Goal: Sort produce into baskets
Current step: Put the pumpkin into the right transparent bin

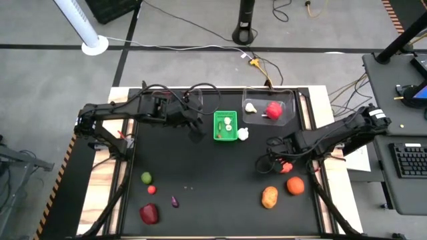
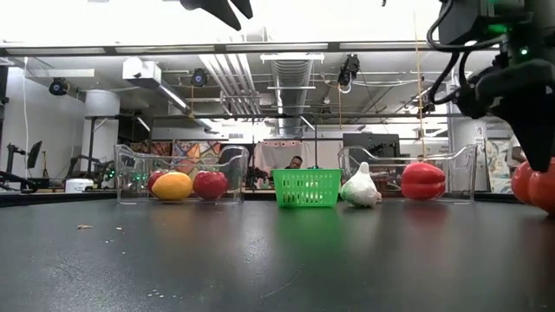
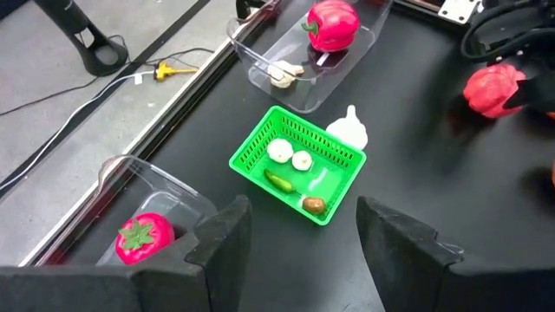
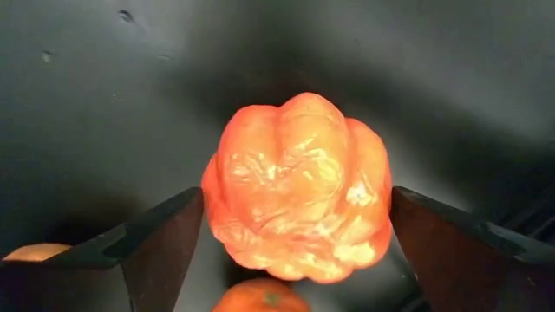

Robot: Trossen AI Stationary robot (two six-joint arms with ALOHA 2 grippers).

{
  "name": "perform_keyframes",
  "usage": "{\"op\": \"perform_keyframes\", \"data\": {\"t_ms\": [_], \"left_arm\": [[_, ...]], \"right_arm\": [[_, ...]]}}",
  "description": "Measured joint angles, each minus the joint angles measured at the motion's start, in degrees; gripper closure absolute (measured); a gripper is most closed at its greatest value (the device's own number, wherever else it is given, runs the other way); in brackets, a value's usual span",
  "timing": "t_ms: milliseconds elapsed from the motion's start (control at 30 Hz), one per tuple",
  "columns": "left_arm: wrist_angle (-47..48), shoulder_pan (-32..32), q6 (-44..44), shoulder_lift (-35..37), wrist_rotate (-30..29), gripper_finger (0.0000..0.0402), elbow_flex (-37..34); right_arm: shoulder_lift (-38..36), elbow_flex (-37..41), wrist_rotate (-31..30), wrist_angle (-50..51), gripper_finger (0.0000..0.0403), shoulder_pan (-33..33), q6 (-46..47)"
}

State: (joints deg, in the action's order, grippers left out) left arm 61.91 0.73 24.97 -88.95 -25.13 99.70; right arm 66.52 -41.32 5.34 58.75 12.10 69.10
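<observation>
Along the lower edge of the overhead frame I still have loose produce: a red pepper (image 1: 149, 213), purple bit (image 1: 175, 201), lime (image 1: 146, 177), potato (image 1: 269, 197) and orange (image 1: 295, 185). Right of centre, my right gripper (image 1: 281, 164) stands closed around a ribbed red fruit (image 4: 299, 199), holding it, I'd judge. Farther up, the green basket (image 1: 225, 127) and clear bin (image 1: 291, 107) already hold several pieces; my left gripper (image 1: 195, 123) hangs half-spread, empty, beside the basket.

My right pincer (image 1: 283, 165) hides most of the lumpy red-orange toy fruit (image 1: 286, 166) from above.
</observation>
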Motion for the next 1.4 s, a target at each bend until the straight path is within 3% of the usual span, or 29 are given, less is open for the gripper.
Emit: {"op": "perform_keyframes", "data": {"t_ms": [400,600,833,1100,1267,1400], "left_arm": [[-0.02,0.00,0.00,0.00,0.00,0.0212,-0.09],[0.05,0.19,0.78,0.00,0.00,0.0212,-0.09],[3.24,1.23,2.45,0.00,0.16,0.0212,-0.09],[5.66,4.06,5.51,0.00,0.20,0.0212,-0.09],[6.05,7.01,8.57,0.00,0.37,0.0212,-0.09],[7.44,10.05,12.13,0.07,3.91,0.0212,-0.09]], "right_arm": [[-0.16,5.51,-0.25,-5.80,0.0061,-0.02,0.24],[-1.75,3.39,-1.09,-4.80,0.0098,-0.02,-0.02],[-3.70,-0.50,-2.40,-4.49,0.0099,-1.32,-0.27],[-4.52,-12.65,-6.82,-5.37,0.0099,-7.05,-6.46],[-2.59,-23.15,-9.82,-4.79,0.0099,-16.00,-15.97],[1.05,-30.43,-10.05,-1.52,0.0099,-25.85,-24.75]]}}
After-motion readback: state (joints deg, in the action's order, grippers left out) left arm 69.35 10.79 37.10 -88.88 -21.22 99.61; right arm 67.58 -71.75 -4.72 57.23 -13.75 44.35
